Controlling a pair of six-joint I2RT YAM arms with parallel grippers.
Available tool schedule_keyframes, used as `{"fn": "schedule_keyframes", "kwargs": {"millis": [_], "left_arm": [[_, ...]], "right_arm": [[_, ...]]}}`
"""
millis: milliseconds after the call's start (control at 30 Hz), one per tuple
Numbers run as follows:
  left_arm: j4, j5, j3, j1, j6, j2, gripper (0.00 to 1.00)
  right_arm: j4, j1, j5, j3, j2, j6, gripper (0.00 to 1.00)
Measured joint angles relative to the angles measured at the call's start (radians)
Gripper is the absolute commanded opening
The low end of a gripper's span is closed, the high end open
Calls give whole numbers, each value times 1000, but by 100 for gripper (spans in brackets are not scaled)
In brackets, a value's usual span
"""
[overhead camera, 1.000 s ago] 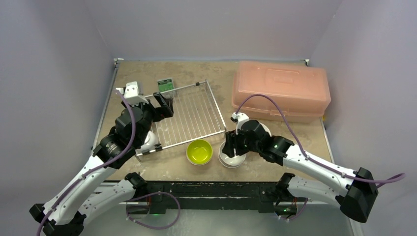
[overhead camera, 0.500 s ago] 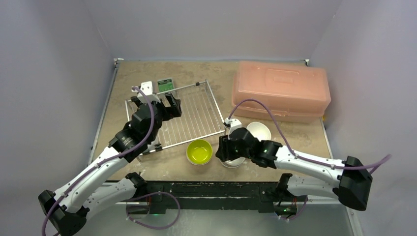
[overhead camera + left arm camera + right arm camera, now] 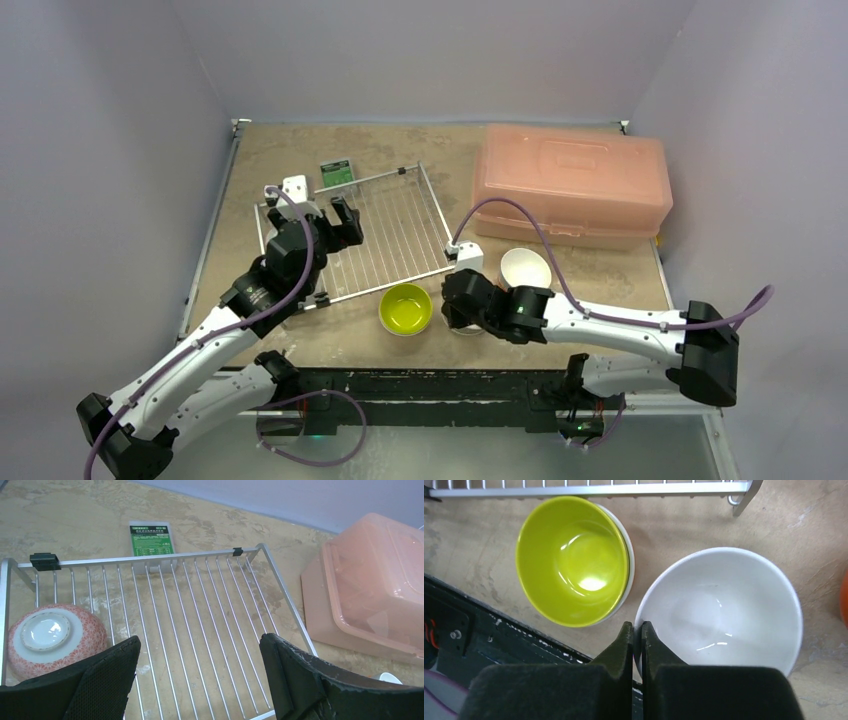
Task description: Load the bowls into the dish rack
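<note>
Since a second ago the right arm has swung lower and toward the near edge, and the right jaws, part open then, have closed on the near rim of the white bowl point(image 3: 724, 605). That bowl stands upright on the bench point(image 3: 300, 150), just beside the lime bowl point(image 3: 574, 560) and in front of the rack point(image 3: 200, 555). A white rim shows under the lime bowl's right side. A pale bowl point(image 3: 525, 268) stands behind the right wrist, near the pink box point(image 3: 570, 180).

Left jaws hang wide open and empty above the rack's near half. One patterned bowl point(image 3: 52, 639) lies upside down by the rack's left side. A green card point(image 3: 150, 540) lies on the bench just beyond the far rail.
</note>
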Motion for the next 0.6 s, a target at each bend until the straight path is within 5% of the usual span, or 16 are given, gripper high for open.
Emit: {"fn": "schedule_keyframes", "kwargs": {"millis": [433,600], "left_arm": [[-105,-72,29,0,-35,-1,88],[-148,-79,41,0,-60,-17,88]], "right_arm": [[-103,31,68,101,7,27,0],[-66,48,55,111,-122,-16,0]]}}
